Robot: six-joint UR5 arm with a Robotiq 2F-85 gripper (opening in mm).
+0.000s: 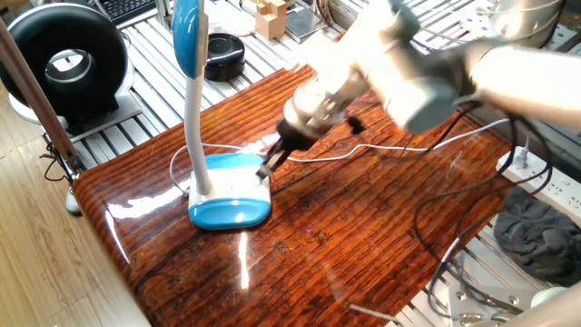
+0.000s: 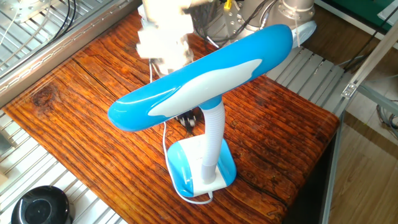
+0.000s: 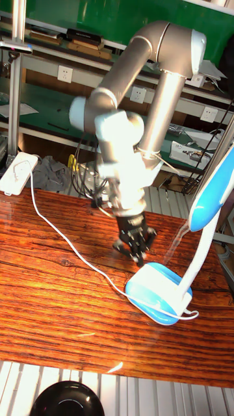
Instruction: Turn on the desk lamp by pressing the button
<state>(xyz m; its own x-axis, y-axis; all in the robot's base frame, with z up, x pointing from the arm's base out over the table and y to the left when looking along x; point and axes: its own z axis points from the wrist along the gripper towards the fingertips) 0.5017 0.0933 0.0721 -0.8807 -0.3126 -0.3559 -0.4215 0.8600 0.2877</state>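
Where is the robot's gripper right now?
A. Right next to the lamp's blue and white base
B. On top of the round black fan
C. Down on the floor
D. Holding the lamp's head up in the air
A: the gripper hangs low over the wooden table, right beside the base of the desk lamp, far from the black fan.

The grey robot arm point(image 1: 427, 73) smears with motion blur; its black two-finger gripper point(image 3: 136, 250), beside the white-and-blue desk lamp point(image 3: 159, 292), hides its fingertip gap.
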